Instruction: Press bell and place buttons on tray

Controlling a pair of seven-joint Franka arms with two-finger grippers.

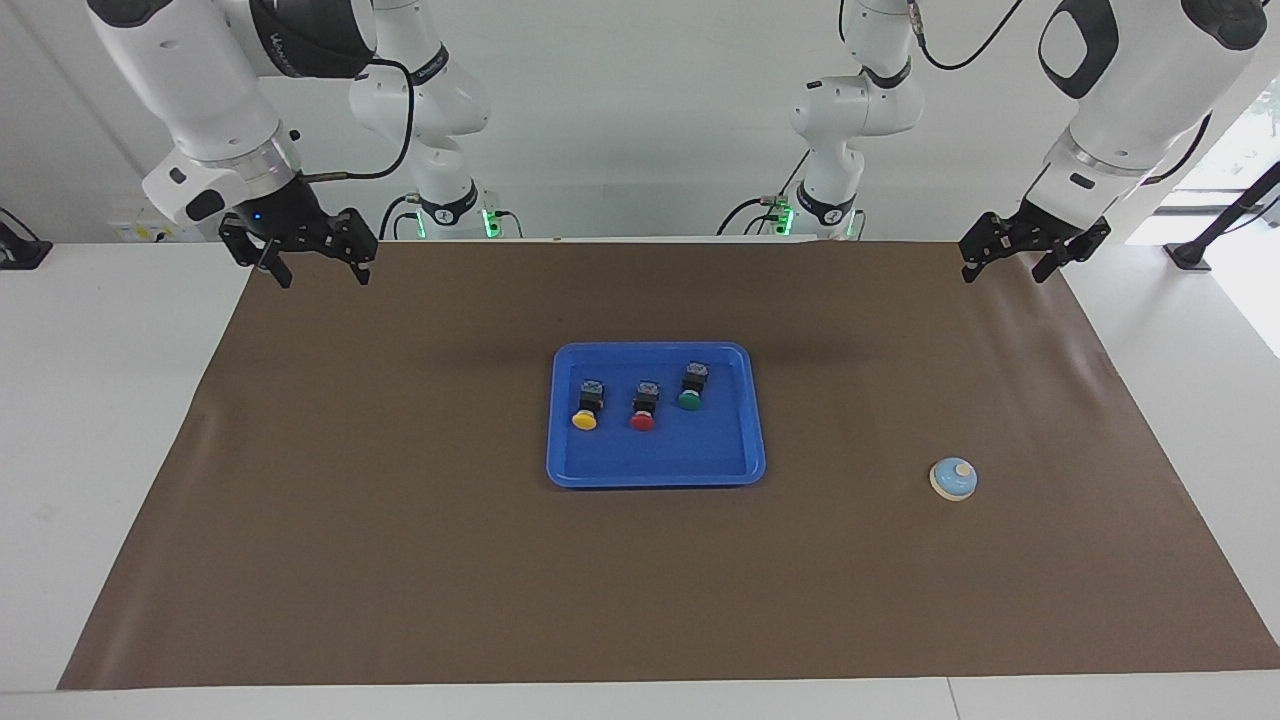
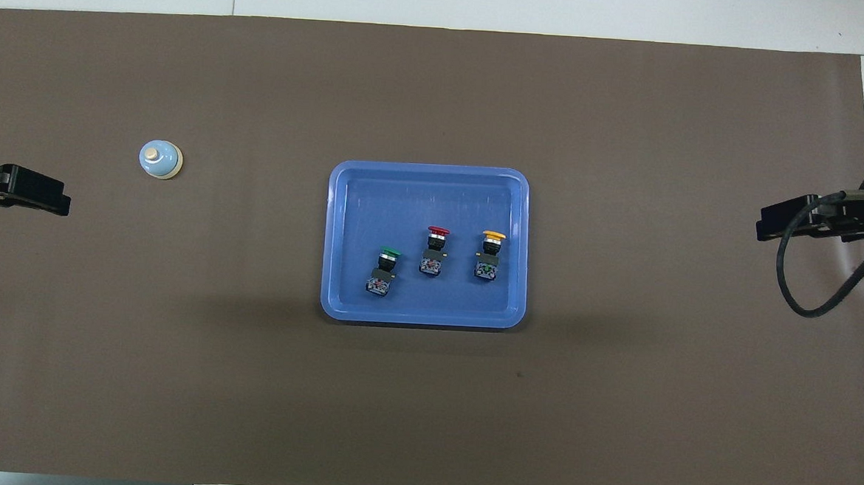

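Note:
The blue tray [image 1: 655, 470] lies at the middle of the brown mat, also in the overhead view [image 2: 427, 198]. Three buttons lie on their sides in it: yellow [image 1: 587, 405] [image 2: 489, 256], red [image 1: 645, 405] [image 2: 434, 251] and green [image 1: 692, 385] [image 2: 384, 272]. The light-blue bell [image 1: 953, 479] [image 2: 160, 159] stands on the mat toward the left arm's end. My left gripper [image 1: 1008, 270] [image 2: 35, 191] is open and empty, raised over the mat's edge at its own end. My right gripper [image 1: 320, 272] [image 2: 780, 225] is open and empty, raised over the mat's edge at its end.
A brown mat [image 1: 400, 520] covers most of the white table. A black cable [image 2: 799, 291] loops from the right gripper.

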